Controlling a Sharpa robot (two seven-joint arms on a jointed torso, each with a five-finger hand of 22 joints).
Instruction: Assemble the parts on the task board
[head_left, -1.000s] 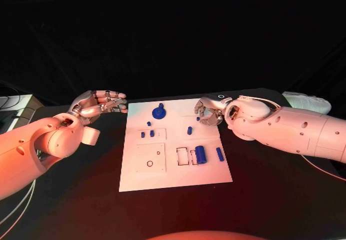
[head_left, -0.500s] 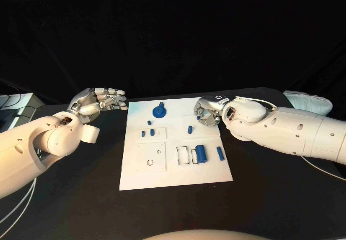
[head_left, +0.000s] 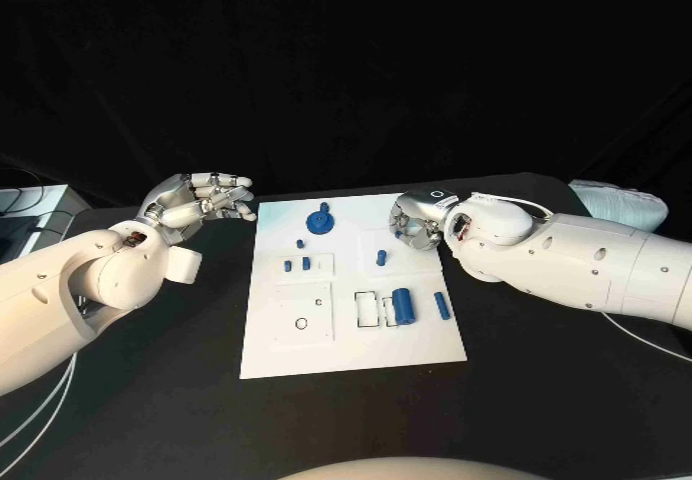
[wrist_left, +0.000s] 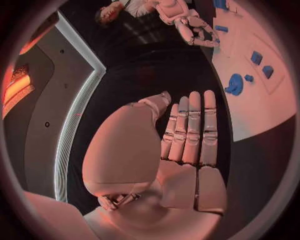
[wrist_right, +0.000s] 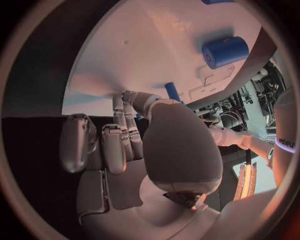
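While lying flat, the blue cylinder (head_left: 402, 306) points away from the robot.

Head camera looks down on the task board (head_left: 353, 330); both wrist cameras, close behind each palm, share it.

Left arm enters from the near left, forearm angled upward; left hand (head_left: 202, 200) raised, palm up, fingers (wrist_left: 190, 125) extended side by side, holding nothing. Right arm reaches in from the right; right hand (head_left: 418, 222) with fingers (wrist_right: 115, 142) curled inward, holding nothing.
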